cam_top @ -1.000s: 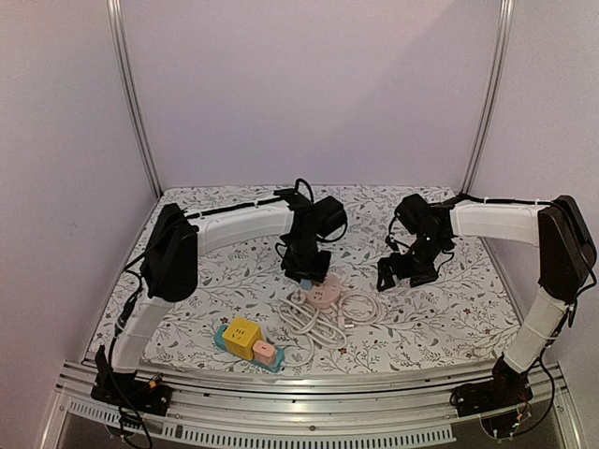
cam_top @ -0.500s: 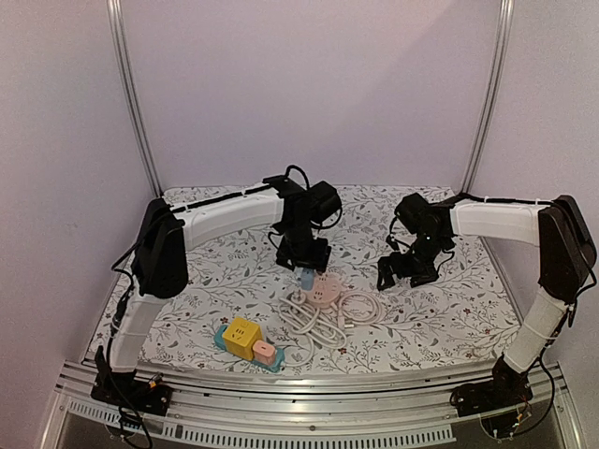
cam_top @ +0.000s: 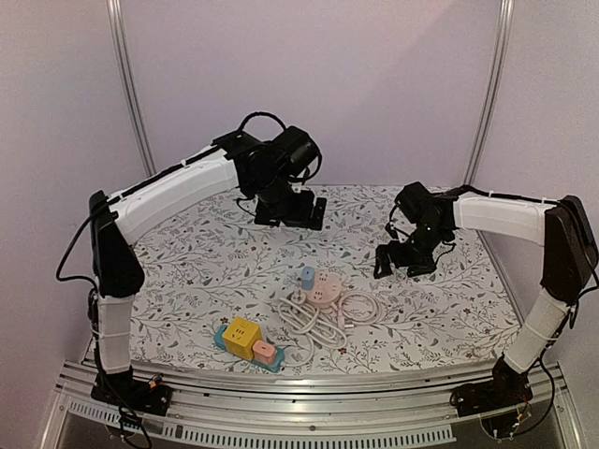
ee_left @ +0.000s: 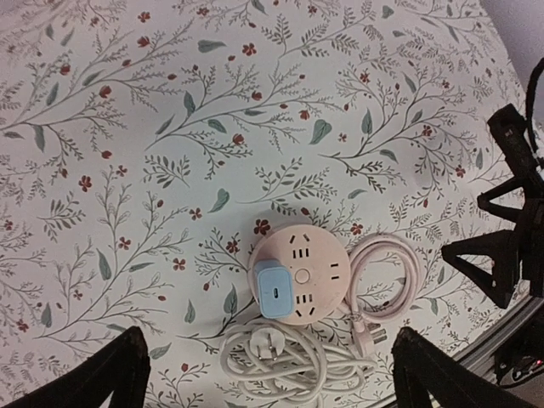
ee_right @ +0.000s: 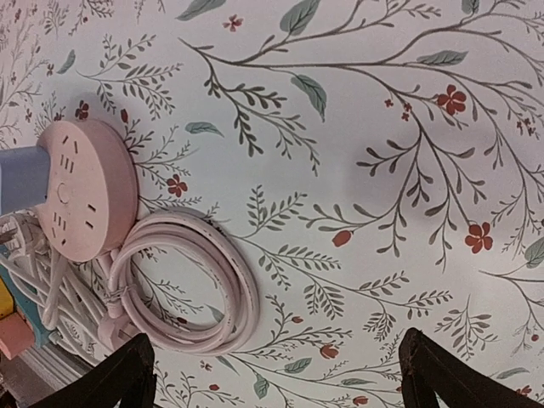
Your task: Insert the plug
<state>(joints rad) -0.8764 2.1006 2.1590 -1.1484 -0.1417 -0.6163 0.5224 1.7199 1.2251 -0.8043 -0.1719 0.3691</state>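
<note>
Hanging the left gripper (cam_top: 292, 213) high in the upper centre of the overhead view, jaws spread wide, gripping nothing, well apart from everything on the cloth (cam_top: 206, 271). Looking down through its wrist camera and seeing dark fingertips (ee_left: 119, 378) at the bottom corners, with only cloth and cord between them.

Finding the plug (ee_left: 276, 291) just below centre of that view, standing upright in the left side of the round socket (ee_left: 316, 255), touching it and apparently pushed in; not being able to tell whether fully home. Judging the plug as a small, light, rigid block of smooth plastic, likely slippery under hard pads. Taking it, therefore, across its two flat sides, low on the body, squeezing squarely rather than on a corner. Judging the socket as light too, likely sliding or lifting off the cloth under any pull, so calling for a steadying press on its rim.

Seeing the white cord (ee_left: 289, 361) bundled just below the socket and the pink cord (ee_left: 387, 272) looped at its right. Judging both soft and springy, liable to drag the socket about.

Holding the right gripper (cam_top: 404, 260) right of centre in the overhead view, low over the cloth, jaws equally wide, gripping nothing, near the pink cord but apart from it.
</note>
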